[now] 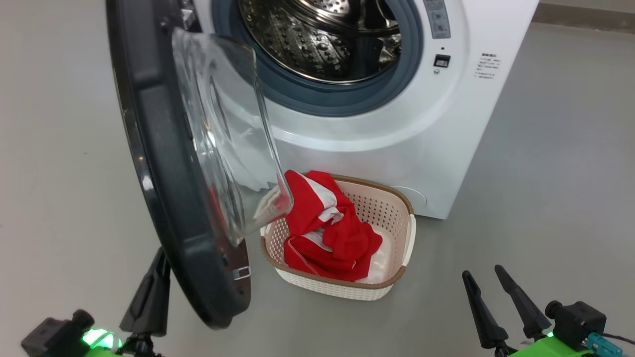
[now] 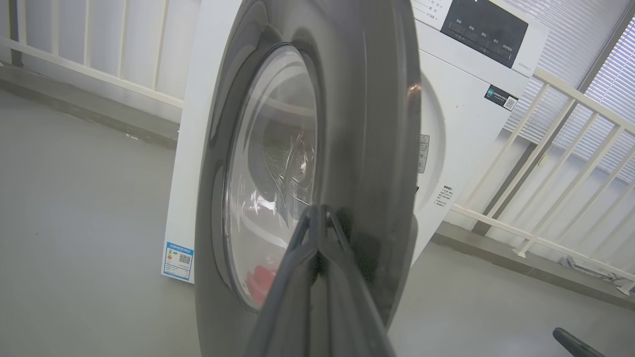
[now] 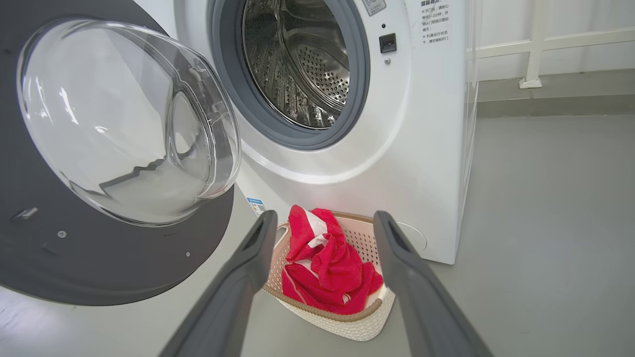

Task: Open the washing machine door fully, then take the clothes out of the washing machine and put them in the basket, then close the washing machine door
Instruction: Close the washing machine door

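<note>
Grey floor (image 1: 545,173) is carrying the white washing machine (image 1: 397,144), with the washing machine door (image 1: 163,198) hanging open on your left. The clothes (image 1: 332,238) are lying heaped in the basket (image 1: 392,208), which is sitting just before the machine. Your left pincer (image 1: 161,254) is hovering clenched on nothing by the door's outer face, and your right pincer (image 1: 482,271) is hanging released, apart from the basket.

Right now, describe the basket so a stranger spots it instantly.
Find the white washing machine with its round black-rimmed door open. At its foot sits a small cream perforated plastic basket. Its brown rim and the red fabric garment inside mark it out.
</note>
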Motion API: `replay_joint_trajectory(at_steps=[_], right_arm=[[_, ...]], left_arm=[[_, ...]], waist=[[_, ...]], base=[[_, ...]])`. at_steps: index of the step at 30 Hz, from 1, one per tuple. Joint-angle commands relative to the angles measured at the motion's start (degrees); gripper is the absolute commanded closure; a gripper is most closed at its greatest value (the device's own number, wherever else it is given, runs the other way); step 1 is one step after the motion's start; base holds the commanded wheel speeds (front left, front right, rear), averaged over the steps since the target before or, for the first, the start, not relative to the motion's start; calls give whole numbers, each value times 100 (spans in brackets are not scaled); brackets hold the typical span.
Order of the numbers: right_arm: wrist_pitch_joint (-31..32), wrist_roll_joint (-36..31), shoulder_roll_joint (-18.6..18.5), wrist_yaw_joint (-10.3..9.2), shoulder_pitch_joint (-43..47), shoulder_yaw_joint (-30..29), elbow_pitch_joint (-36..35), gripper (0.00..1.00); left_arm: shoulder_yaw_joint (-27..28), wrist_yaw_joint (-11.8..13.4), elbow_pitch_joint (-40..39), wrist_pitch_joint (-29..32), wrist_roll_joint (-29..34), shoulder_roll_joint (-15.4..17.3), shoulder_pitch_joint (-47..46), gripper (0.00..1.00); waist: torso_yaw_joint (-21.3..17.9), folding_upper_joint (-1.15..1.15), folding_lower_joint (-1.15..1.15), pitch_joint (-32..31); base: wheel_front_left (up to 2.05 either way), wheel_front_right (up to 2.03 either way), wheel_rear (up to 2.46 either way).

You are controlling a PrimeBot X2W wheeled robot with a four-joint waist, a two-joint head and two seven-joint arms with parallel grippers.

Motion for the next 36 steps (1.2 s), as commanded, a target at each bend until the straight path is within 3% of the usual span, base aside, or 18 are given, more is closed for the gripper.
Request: replay_joint_trajectory(at_steps=[1, 12, 20, 28, 36], right_arm=[[-37, -44, -50, 37, -264, 85, -157, 0], [-37, -42, 4, 37, -524, 16, -215, 0], [-37, -23, 113, 37, -740, -69, -264, 0], [-37, 11, 253, 37, -923, -117, -286, 0], [-37, 49, 397, 37, -1057, -122, -279, 0]], left_arm=[[87, -39, -202, -45, -15, 96, -317, 100], [-609, -39, -86, -45, 10, -109, -1119, 100], [-1065, -39, 461, -45, 231, -391, -2159, 100], [-1069, -39, 1066, -45, 377, -495, -3020, 100], [-921, -39, 1657, -45, 378, -370, -3784, 100]], waist=[[-115, 0, 0, 92], [-549, 0, 0, 468], [-1172, 0, 0, 865], [-1752, 0, 0, 1198], [-2396, 0, 0, 1431]], base=[[0, 0, 0], [0, 0, 0], [0, 0, 0], [0, 0, 0], [0, 0, 0]])
